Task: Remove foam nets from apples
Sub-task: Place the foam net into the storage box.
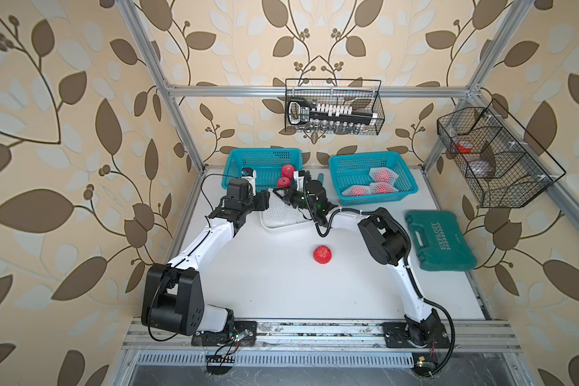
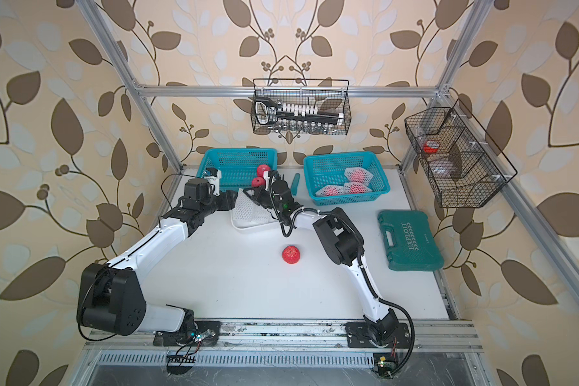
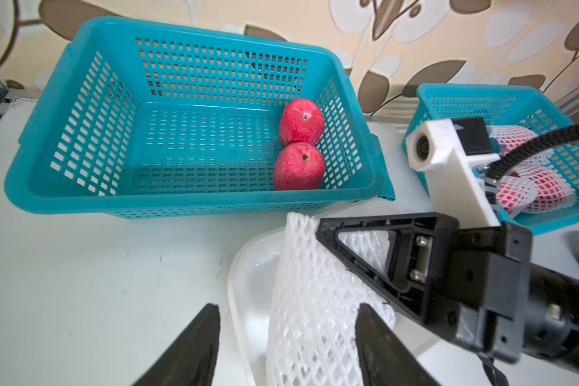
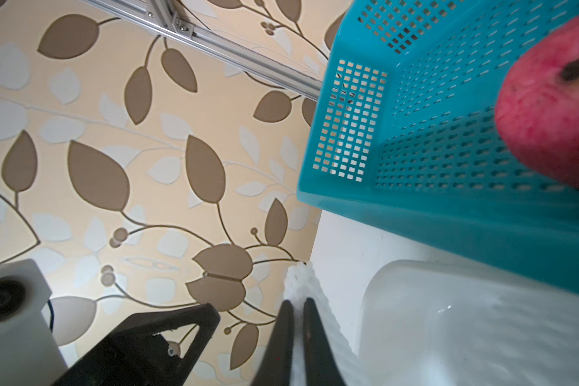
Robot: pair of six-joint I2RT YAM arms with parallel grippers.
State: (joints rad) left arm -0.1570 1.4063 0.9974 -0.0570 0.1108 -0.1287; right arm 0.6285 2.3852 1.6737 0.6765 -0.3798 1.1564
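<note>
Top views: I see a loose apple [image 1: 322, 254] alone on the worktop [image 1: 264, 277], on the near side of the tub [image 1: 288, 225] and well apart from it; neither wrist view shows it.
Left wrist view: only here can I read my left gripper [image 3: 288, 309]. Its jaws stand open astride the foam net [image 3: 315, 300], one finger at the net's edge and the other clear of it, so nothing is gripped.
Right wrist view: only here is the pinch itself visible. The jaws of my right gripper [image 4: 297, 302] are closed to a thin slit on the net's upper end.
Foam net, place: over the tub, empty and flattened, between the two grippers.
Foam net, axis: the long axis runs from the pinched end, above the tub's far rim, down towards the tub's floor. The left wrist view cuts off the lower end; the top views show it ending within the tub's outline. I cannot tell which way the sleeve's openings face.
Bare apples [image 3: 298, 170]: two, touching each other, in the first basket [image 3: 181, 200], just beyond the tub.
Netted apples [image 1: 358, 191]: three in the second basket [image 1: 361, 156], beyond the tub and off to its right in the top views, their nets lying roughly flat on the basket floor.
</note>
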